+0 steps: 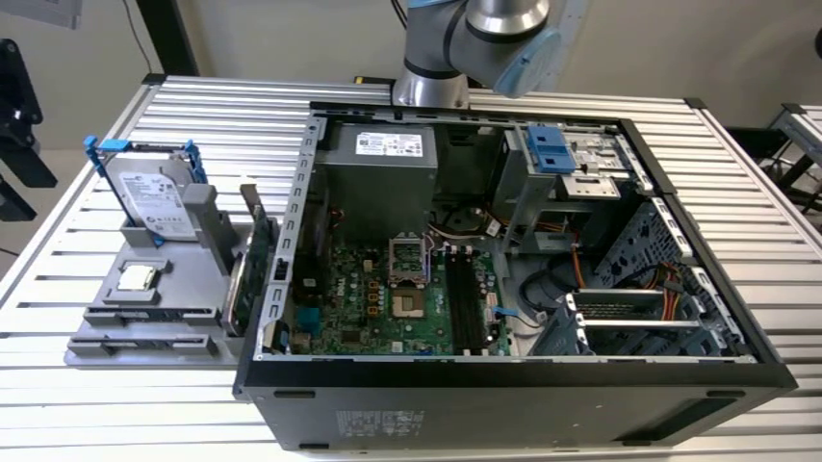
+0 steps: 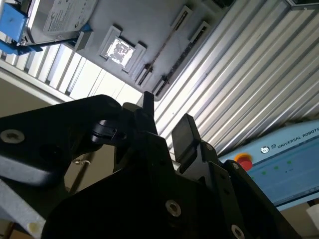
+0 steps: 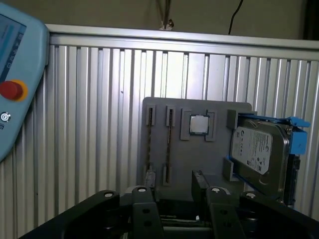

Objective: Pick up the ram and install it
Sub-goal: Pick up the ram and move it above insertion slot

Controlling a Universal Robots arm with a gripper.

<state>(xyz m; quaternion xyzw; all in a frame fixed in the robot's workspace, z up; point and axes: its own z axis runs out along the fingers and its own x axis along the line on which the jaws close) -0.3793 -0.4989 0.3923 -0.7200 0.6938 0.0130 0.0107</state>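
gripper: open, in both wrist views; the two black fingers stand apart with nothing held between them.
ram, place: on the grey tray in the lower left of the exterior view, outside the open computer case; it sits in the long holder next to the cpu, with the hard drive in its blue frame further up the tray.
ram vs gripper: the ram lies ahead of the gripper on the tray, apart from it and not touched by either finger; in the first wrist view the gap between the fingers falls about in line with the stick.
ram, long axis: in the exterior view the ram runs almost level across the frame, left to right, along the tray's front edge; in the first wrist view it runs straight away from the fingers.
ram, pose: set on its long edge, thin edge showing, so it reads as a narrow line.
second holder: beside it and parallel; i cannot tell what it holds.
support: slatted metal table.
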